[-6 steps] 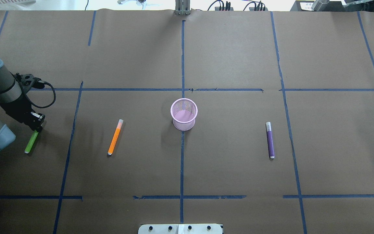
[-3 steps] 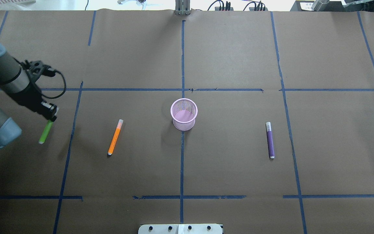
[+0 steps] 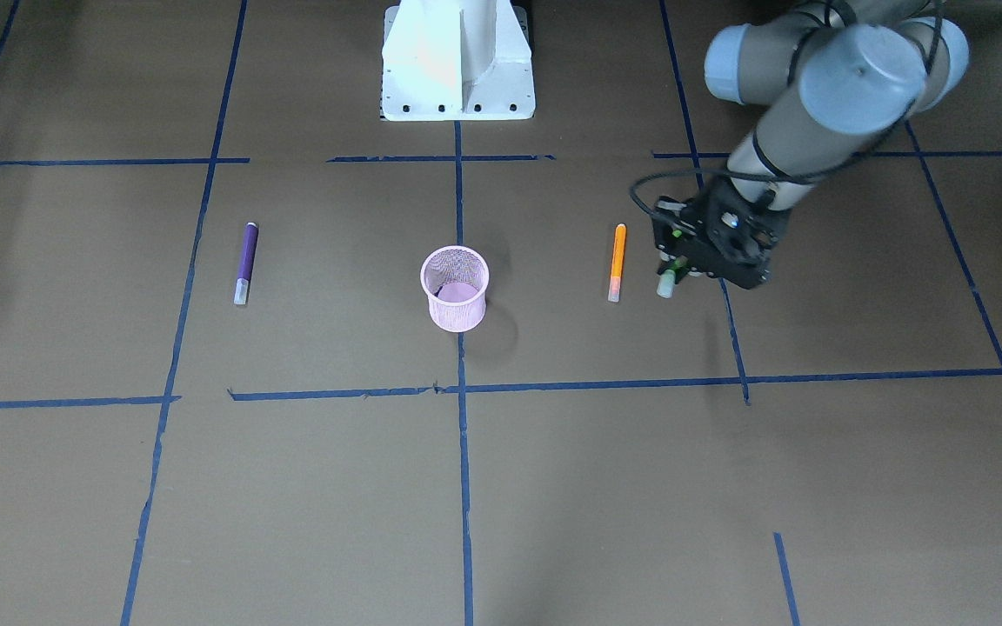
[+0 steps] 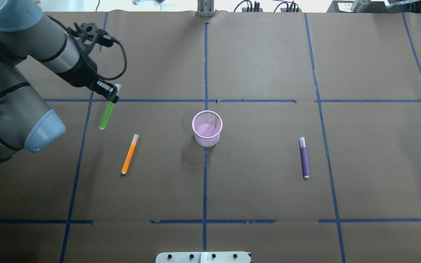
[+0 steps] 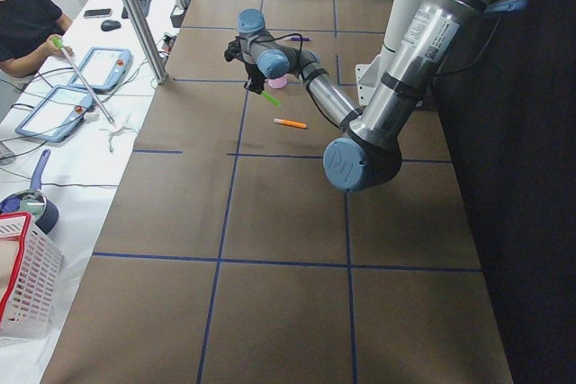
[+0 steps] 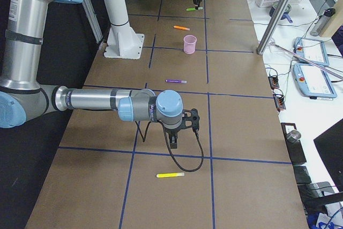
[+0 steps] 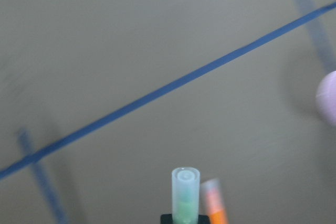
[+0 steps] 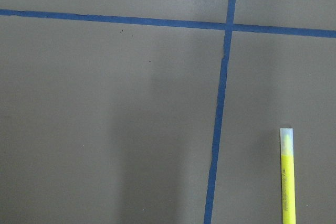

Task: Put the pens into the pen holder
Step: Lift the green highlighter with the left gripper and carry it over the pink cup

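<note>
Raised and carried inward since a second ago, the green pen (image 4: 107,115) hangs slanted, pinched near its cap by the left gripper (image 4: 112,95), at 9 o'clock of the pen holder (image 4: 207,139) seen from overhead; orange pen (image 4: 129,154) lies near 8 o'clock, purple pen (image 4: 304,157) near 4; right gripper (image 6: 173,142) hovers near the yellow pen (image 6: 170,175), whether spread or closed I cannot tell.

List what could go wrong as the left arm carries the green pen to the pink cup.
1. The left gripper pinches the green pen only near its capped end, and the body hangs tilted below. The pen may pivot or slip out on the way.
2. The pen holder stands free and its mouth is narrow. The pen's tilted lower end could catch the rim and tip it over.
</note>
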Robot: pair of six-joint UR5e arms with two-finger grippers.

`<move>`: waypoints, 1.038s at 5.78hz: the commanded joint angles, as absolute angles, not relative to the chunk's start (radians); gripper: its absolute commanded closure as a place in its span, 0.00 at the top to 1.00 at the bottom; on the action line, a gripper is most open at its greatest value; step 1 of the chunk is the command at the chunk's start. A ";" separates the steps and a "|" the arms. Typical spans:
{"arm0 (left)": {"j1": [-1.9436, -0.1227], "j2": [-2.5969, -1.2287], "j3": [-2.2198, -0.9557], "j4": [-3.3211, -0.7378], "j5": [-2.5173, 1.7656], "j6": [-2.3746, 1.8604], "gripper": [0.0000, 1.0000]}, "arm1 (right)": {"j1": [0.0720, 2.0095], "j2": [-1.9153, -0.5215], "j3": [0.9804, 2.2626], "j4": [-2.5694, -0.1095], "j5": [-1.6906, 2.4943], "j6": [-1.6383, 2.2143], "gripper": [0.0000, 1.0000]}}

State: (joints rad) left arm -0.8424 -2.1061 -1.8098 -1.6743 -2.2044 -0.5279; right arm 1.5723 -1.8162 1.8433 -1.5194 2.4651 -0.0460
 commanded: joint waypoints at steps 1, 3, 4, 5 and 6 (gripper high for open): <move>-0.719 -2.213 -1.836 -1.768 -1.970 -0.635 0.00 | 1.572 -1.816 1.845 -1.520 2.464 -0.046 1.00; -0.541 -2.230 -1.816 -1.919 -1.544 -0.724 0.00 | 1.572 -1.816 1.844 -1.520 2.462 -0.046 1.00; -0.504 -2.264 -1.806 -1.919 -1.470 -0.730 0.00 | 1.572 -1.816 1.844 -1.520 2.464 -0.043 1.00; -0.502 -2.281 -1.798 -1.924 -1.426 -0.732 0.00 | 1.572 -1.816 1.844 -1.520 2.464 -0.043 1.00; -0.473 -2.283 -1.745 -1.997 -1.367 -0.730 0.00 | 1.572 -1.816 1.842 -1.520 2.464 -0.043 1.00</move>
State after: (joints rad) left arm -0.4955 -2.2761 -1.7823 -1.9462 -1.4219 -0.7302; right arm 1.5723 -1.8162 1.8433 -1.5202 2.4635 -0.0431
